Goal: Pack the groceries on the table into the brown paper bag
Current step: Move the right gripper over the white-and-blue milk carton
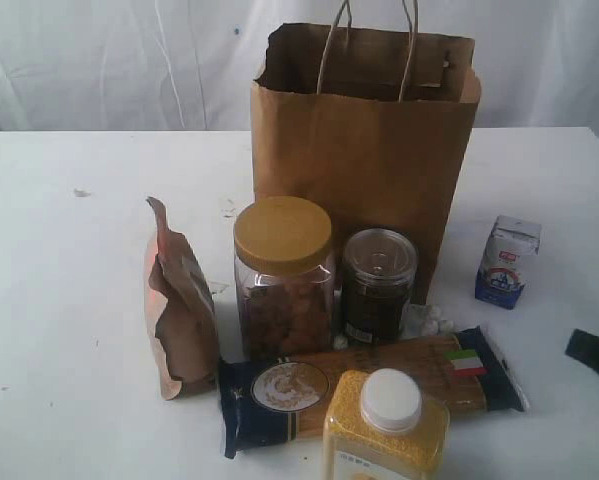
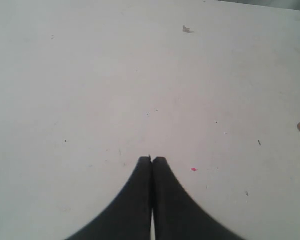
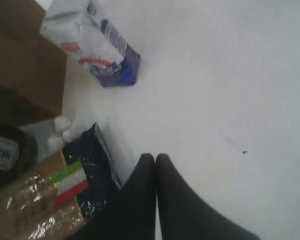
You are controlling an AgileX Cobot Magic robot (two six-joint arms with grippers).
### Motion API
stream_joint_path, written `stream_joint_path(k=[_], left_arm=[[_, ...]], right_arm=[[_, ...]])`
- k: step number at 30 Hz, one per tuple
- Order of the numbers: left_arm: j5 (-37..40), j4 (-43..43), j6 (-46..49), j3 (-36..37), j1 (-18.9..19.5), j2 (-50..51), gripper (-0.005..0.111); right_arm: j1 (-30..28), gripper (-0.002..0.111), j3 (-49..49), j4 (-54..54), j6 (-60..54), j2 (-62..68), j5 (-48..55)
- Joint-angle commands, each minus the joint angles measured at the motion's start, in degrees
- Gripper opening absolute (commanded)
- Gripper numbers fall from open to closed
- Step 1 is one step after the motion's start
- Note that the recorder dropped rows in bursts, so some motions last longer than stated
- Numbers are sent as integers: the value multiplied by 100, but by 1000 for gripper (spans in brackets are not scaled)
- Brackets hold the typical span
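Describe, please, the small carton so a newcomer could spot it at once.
Find the tall brown paper bag. Right of it in the exterior view stands the small white-blue carton. It is the only box-shaped item and stands alone.

Soft even light, faint shadows, blurry (right wrist view)
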Motion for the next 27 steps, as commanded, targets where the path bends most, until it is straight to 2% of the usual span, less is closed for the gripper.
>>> stream_joint_path(k=[1, 9, 14, 18, 20, 23, 27], left_arm=[[-14, 8, -2, 19, -22, -25, 0], [-14, 8, -2, 19, -22, -25, 0], [-14, 8, -2, 19, -22, -25, 0], [-14, 8, -2, 19, -22, -25, 0], [-14, 8, -2, 19, -22, -25, 0], [-14, 8, -2, 19, -22, -25, 0], [-14, 8, -2, 19, -22, -25, 0]], right_arm=[[351, 0, -268, -11, -277, 545, 138], [668, 0, -1068, -11, -871, 219, 765], [697, 0, -2222, -11, -1944, 381, 2398], [697, 0, -3184, -35, -2703, 1000, 3740], [697, 0, -3588, -35, -2912, 1368, 4079], [697, 0, -3926, -35, -3036, 1896, 3766], [697, 0, -4009, -53, -3328, 2303, 2692]])
